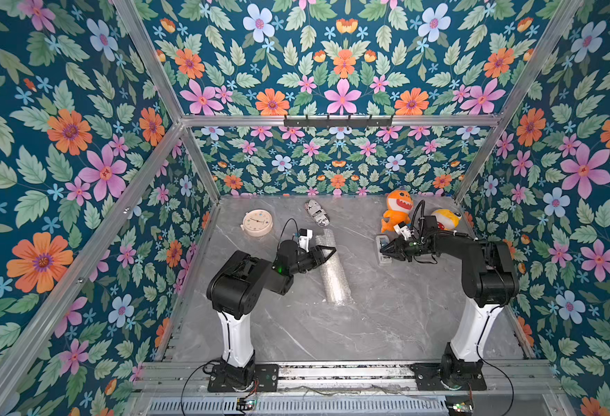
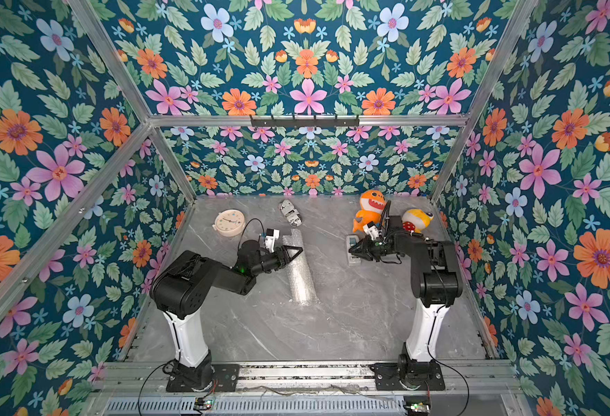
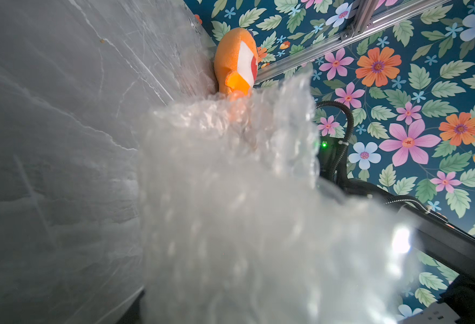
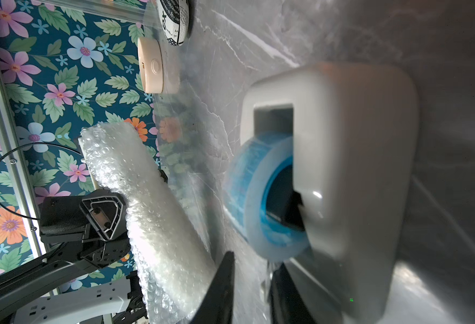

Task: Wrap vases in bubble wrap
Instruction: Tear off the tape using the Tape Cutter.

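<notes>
the left gripper [image 1: 330, 250] lies on its side with its jaws about half open. its tip is buried in the clear bubble wrap rolled into a long tube [image 1: 333, 277], gripping the wrap at the tube's far half. from that tip the tube runs a short way toward the back wall and much further back toward the robot's bases, flat on the grey marble-pattern tabletop [image 1: 368, 324]. in the left wrist view the wrap [image 3: 230, 196] fills the space right in front of the gripper. what is inside the tube cannot be made out.

the right gripper [image 4: 254, 262] points toward the left one, well apart from it. its jaws stand narrow with a gap between them, right at the grey-white plastic tape dispenser [image 4: 357, 168] holding a clear, blue-cored roll of tape. whether the fingers touch the tape cannot be told.

behind the right gripper sit an orange plush shark [image 1: 397, 212] and a yellow plush toy [image 1: 445, 218]. beyond the left gripper lie a round cream clock [image 1: 258, 222] and a black-and-white printed cylinder [image 1: 317, 212].
</notes>
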Tool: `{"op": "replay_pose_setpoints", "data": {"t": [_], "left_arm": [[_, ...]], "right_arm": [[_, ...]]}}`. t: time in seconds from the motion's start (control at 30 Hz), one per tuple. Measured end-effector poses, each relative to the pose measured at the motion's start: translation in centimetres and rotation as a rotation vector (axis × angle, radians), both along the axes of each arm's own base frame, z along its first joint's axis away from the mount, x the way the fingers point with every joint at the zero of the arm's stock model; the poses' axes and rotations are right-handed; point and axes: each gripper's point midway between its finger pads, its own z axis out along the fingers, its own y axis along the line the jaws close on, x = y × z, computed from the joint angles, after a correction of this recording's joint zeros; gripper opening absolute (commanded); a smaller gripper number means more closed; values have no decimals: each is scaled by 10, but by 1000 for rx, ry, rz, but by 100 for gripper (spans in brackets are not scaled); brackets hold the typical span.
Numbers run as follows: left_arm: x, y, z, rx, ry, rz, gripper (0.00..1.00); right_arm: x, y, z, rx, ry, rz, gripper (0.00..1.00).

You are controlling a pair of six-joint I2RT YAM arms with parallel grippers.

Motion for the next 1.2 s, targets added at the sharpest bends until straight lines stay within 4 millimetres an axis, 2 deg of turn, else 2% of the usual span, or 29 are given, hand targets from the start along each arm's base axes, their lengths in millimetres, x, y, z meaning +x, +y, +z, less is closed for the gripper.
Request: {"op": "replay_pose_setpoints", "data": {"t": [0.1, 0.2, 0.23, 0.73, 1.0, 1.2], "left_arm": [[0, 0, -1, 1, 2, 0, 30], [0, 0, -1, 1, 3, 0, 30], [0, 0, -1, 1, 3, 0, 30], [0, 0, -1, 2, 3, 0, 30], [-2, 1, -6, 5, 17, -1, 30], [-4, 1, -10, 7, 31, -3, 30]], "right_arm": [[-1, 0, 0, 1, 1, 1, 19], [-1, -2, -3, -13, 5, -6, 1], [-2, -2, -5, -16, 14, -10, 0], [-4, 0, 7, 25, -1, -41, 0], [-14, 1, 6, 48, 18, -66, 0], [-12, 3, 8, 79, 25, -90, 0]]}}
